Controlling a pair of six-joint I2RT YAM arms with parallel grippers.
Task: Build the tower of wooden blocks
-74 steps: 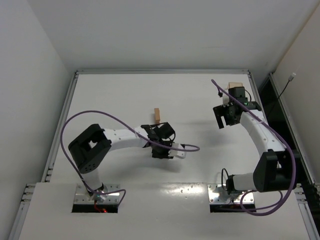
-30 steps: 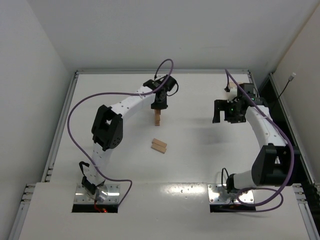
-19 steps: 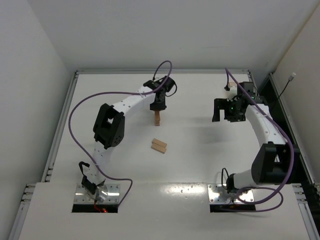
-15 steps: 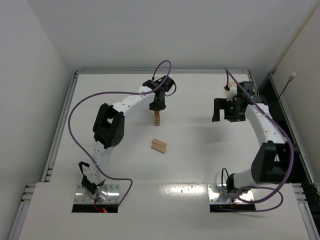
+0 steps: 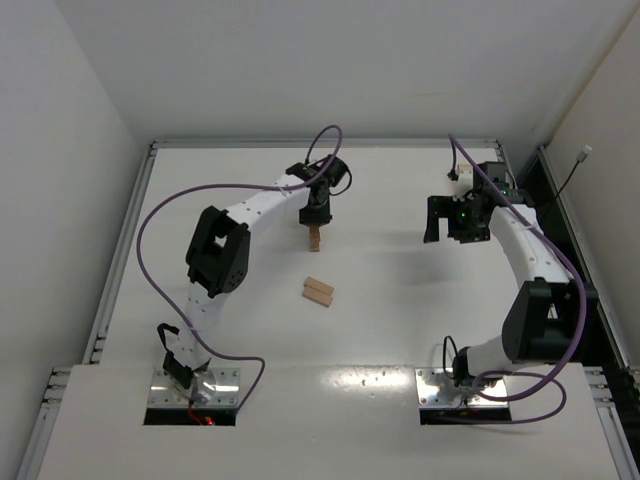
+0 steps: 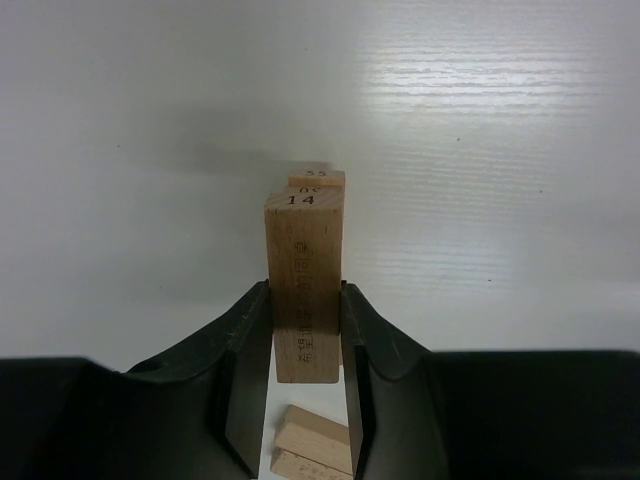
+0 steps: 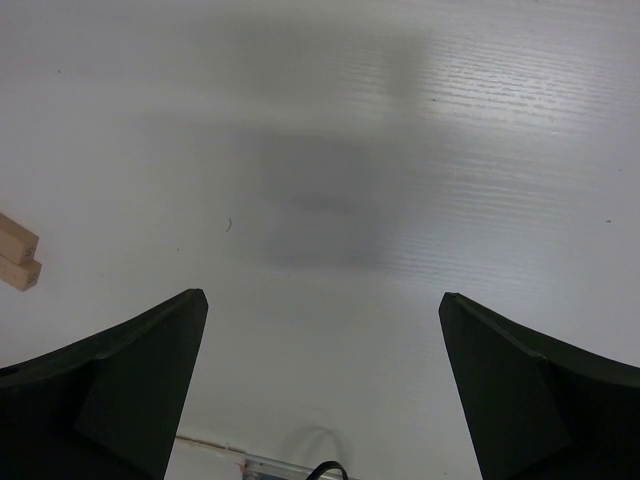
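My left gripper is shut on a lying wood block marked 14, held right over the tower at the table's middle back. In the left wrist view a second block marked 55 lies beneath the held one. I cannot tell whether the two touch. Two more wood blocks lie side by side nearer the arm bases and also show below the fingers. My right gripper hangs wide open and empty over bare table, far right of the tower.
The two lying blocks show at the right wrist view's left edge. A tan wooden thing peeks out behind the right wrist at the back right. A raised rim bounds the white table, with walls close behind.
My left arm has swung from over the lying blocks to the tower, carrying a block. In the last second it has barely moved. The right gripper shifted slightly.
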